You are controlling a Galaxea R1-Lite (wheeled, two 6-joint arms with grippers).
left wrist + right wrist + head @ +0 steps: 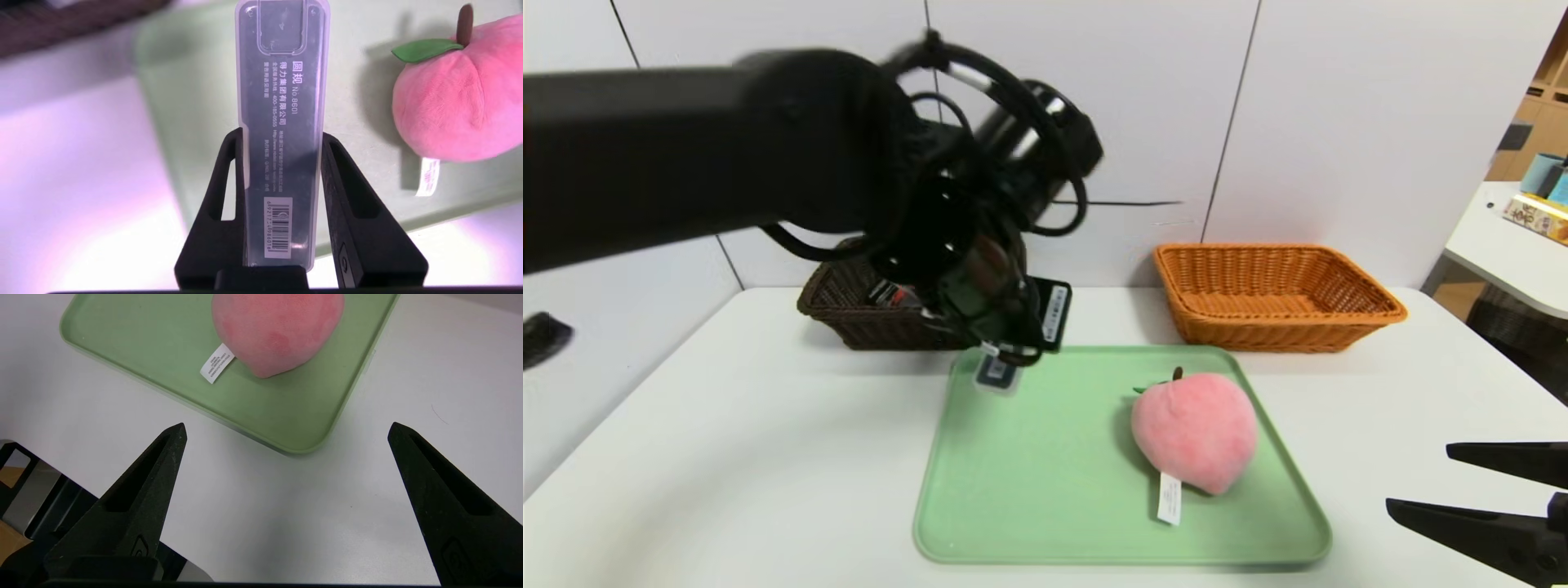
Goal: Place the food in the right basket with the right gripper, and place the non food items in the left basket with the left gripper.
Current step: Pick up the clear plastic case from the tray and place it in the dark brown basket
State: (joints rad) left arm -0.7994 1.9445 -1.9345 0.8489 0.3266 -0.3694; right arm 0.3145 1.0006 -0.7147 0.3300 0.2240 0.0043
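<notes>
My left gripper (1006,353) (281,134) is shut on a clear plastic case (996,373) (282,122) with dark contents and a barcode label. It holds the case lifted over the far left corner of the green tray (1029,490) (192,81) (143,347). A pink plush peach (1194,431) (461,94) (278,326) with a white tag lies on the tray's right half. The dark brown left basket (841,314) stands just behind the left arm. An orange right basket (1274,298) stands at the back right. My right gripper (1419,476) (288,426) hovers open and empty near the tray's front right corner.
The white table (727,457) carries the tray and both baskets, which stand against a white wall. A second white table (1503,245) with boxes stands off to the right. A dark object (543,339) shows at the far left edge.
</notes>
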